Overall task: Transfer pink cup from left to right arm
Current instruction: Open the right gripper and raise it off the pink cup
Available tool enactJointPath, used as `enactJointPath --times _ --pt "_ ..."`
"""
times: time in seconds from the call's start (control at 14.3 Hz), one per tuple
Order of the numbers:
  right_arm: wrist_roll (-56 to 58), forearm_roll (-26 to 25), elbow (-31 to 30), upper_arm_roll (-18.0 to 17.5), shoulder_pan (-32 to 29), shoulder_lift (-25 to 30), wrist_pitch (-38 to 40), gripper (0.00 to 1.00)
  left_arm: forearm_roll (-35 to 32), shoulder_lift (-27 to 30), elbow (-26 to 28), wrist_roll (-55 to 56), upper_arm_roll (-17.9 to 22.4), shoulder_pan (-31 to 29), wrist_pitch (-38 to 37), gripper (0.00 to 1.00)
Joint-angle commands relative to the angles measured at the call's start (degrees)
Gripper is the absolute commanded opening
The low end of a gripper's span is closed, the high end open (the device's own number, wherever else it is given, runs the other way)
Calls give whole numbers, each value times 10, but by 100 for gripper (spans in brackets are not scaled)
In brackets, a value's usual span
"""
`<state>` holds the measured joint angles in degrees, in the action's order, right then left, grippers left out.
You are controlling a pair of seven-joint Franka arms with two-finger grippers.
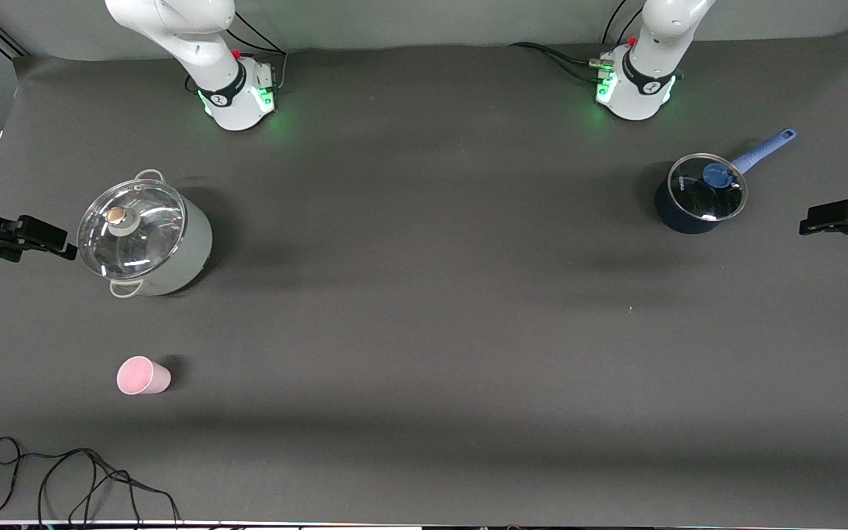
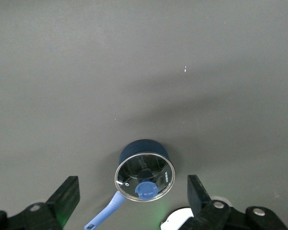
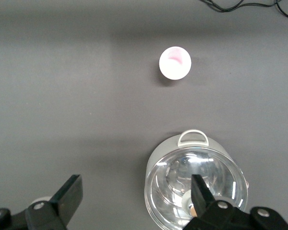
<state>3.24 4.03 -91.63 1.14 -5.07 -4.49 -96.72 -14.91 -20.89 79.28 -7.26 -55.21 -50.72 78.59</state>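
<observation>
In the front view, the pink cup (image 1: 143,375) stands upright on the table (image 1: 424,309) at the right arm's end, nearer to the camera than the grey pot (image 1: 146,237), and both claws are visible there. You should expect a long reach: the task names the left arm as giver, yet the cup sits well apart from its base. In the left wrist view, the left gripper (image 2: 133,196) hangs with its 2 fingers apart, high over the blue saucepan (image 2: 144,170); a straight descent would strike the glass lid. In the right wrist view, the right gripper (image 3: 137,194) also hangs spread, over the grey pot's edge, with the cup clear of its fingers; a careless sweep could tip the light cup.
</observation>
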Motion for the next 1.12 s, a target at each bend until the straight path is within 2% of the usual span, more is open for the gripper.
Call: enactJointPath --times 0.0,0.14,0.21,0.84,1.05 --pt "-27 3 5 10 33 4 -8 100 1 13 5 29 0 1 -2 100" --pt "-27 -1 11 65 84 0 -8 100 1 14 8 29 0 1 -3 100" --pt "-26 -2 15 69 87 0 -9 100 1 14 8 29 -1 1 -1 100" --pt "-22 -22 31 69 90 5 -1 100 2 16 8 30 -8 4 2 100" --pt "-22 -22 29 68 92 5 1 100 1 18 8 27 4 20 1 100"
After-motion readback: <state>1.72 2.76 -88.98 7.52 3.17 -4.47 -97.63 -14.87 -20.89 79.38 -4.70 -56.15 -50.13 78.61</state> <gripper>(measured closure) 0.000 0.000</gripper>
